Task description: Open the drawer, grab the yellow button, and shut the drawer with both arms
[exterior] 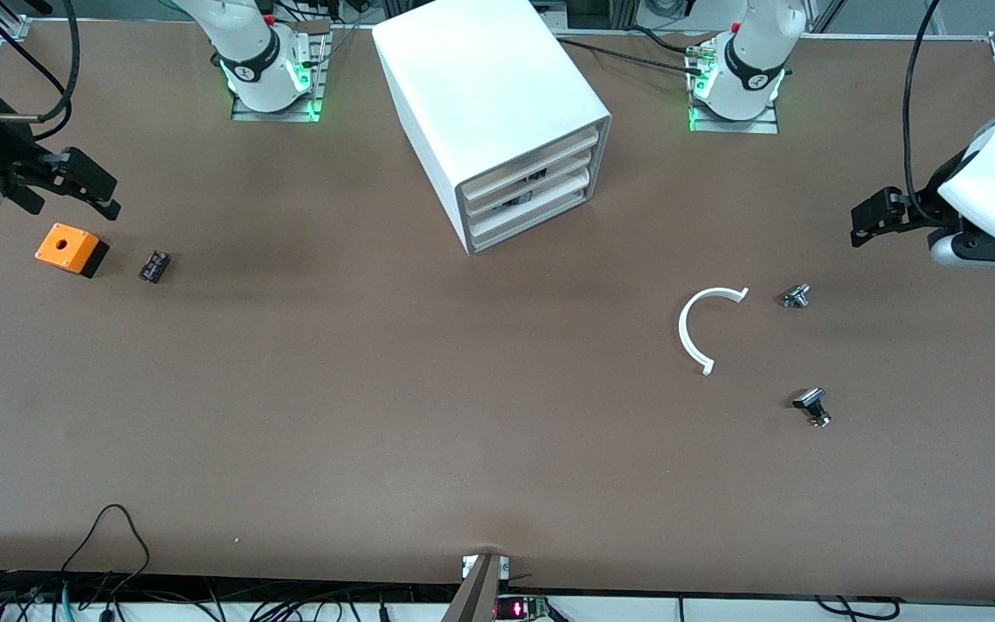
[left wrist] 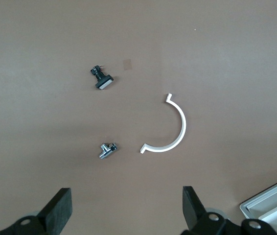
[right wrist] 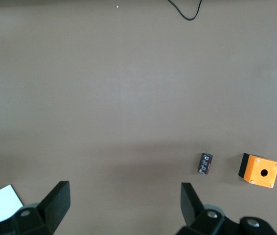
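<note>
The white box cabinet (exterior: 480,86) stands between the two arm bases. Its three cream-fronted drawers (exterior: 530,187) are all pushed in. The button is hidden from every view. My left gripper (exterior: 865,225) hangs open and empty above the table at the left arm's end. In the left wrist view (left wrist: 127,210) it holds nothing, and a corner of the cabinet (left wrist: 270,205) shows. My right gripper (exterior: 100,192) hangs open and empty above the right arm's end, high over the table. In the right wrist view (right wrist: 125,205) it holds nothing.
The orange box with a hole (right wrist: 259,170) and a small black block (exterior: 155,265) lie at the right arm's end. A white C-shaped piece (exterior: 700,328), a small metal part (exterior: 795,296) and a black-capped part (exterior: 813,406) lie toward the left arm's end.
</note>
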You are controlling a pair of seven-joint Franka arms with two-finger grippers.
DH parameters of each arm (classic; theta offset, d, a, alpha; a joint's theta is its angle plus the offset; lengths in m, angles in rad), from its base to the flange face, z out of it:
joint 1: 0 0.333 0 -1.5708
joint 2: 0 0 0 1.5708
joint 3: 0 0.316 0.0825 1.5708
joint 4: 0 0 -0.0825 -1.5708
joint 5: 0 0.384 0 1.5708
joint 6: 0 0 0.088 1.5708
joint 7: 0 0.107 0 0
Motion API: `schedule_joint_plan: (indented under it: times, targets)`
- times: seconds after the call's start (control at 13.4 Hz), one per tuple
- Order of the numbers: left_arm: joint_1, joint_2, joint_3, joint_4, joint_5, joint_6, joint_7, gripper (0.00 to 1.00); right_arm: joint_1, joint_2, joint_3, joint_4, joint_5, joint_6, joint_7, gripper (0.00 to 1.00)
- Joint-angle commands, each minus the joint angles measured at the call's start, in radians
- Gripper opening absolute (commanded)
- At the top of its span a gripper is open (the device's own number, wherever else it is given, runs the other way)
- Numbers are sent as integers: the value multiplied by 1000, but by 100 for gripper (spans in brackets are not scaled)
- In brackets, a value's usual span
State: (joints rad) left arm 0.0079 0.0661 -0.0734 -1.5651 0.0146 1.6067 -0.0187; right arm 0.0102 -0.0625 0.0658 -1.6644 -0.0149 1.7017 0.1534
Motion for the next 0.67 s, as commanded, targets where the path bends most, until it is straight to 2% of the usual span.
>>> schedule_joint_plan:
  times: [0.0, 0.6]
  targets:
    - [-41, -29, 43, -35, -5, 19, 34, 99, -12, 6, 6, 9, 13, -17, 4, 100]
    - [-31, -22, 32, -23, -2, -25, 37, 99, -15, 26, 3, 15, 13, -37, -17, 100]
